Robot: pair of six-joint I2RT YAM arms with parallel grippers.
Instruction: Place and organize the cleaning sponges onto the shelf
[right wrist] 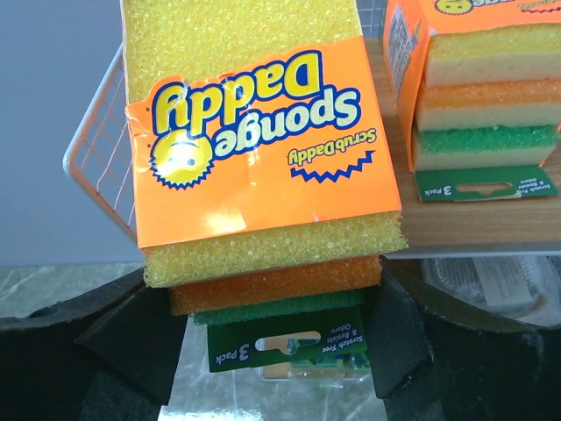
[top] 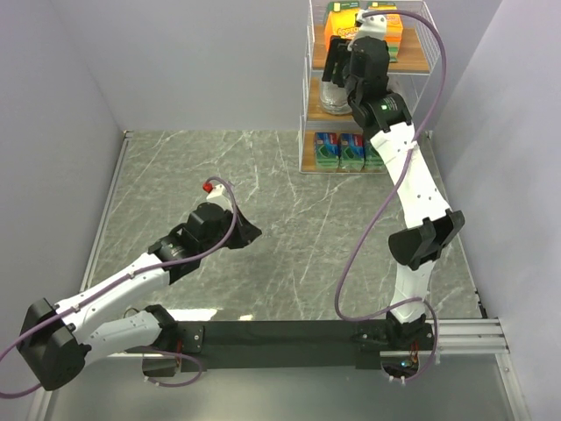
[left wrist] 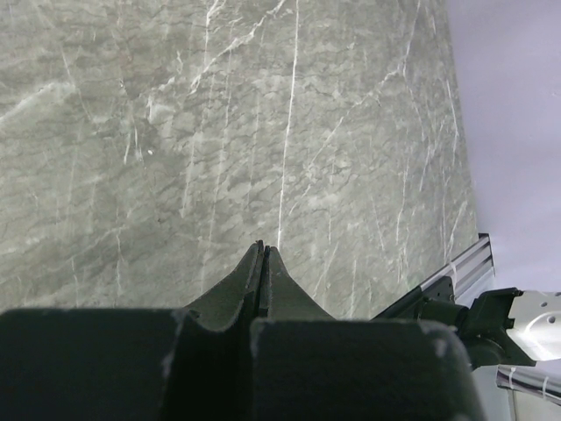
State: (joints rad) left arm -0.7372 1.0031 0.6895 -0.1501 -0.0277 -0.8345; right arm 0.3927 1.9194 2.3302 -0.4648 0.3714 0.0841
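My right gripper (right wrist: pixel 280 324) is shut on an orange sponge pack (right wrist: pixel 263 158), its fingers (right wrist: pixel 131 342) pressing the pack's two sides at the near end. The pack hangs at the left end of the shelf's top tier (right wrist: pixel 491 219), beside a second orange pack (right wrist: pixel 482 88) that stands on the board. From above, the right gripper (top: pixel 346 54) reaches into the shelf (top: pixel 412 68) at the back right. Silvery grey packs (top: pixel 333 98) lie on the middle tier and blue-and-green packs (top: pixel 340 151) on the bottom tier. My left gripper (left wrist: pixel 263 250) is shut and empty above the marbled table.
The white wire side of the shelf (right wrist: pixel 96 158) stands just left of the held pack. The left gripper (top: pixel 250 232) hovers over the middle of the table. A metal rail (top: pixel 465 338) runs along the near right edge. Walls close in on both sides.
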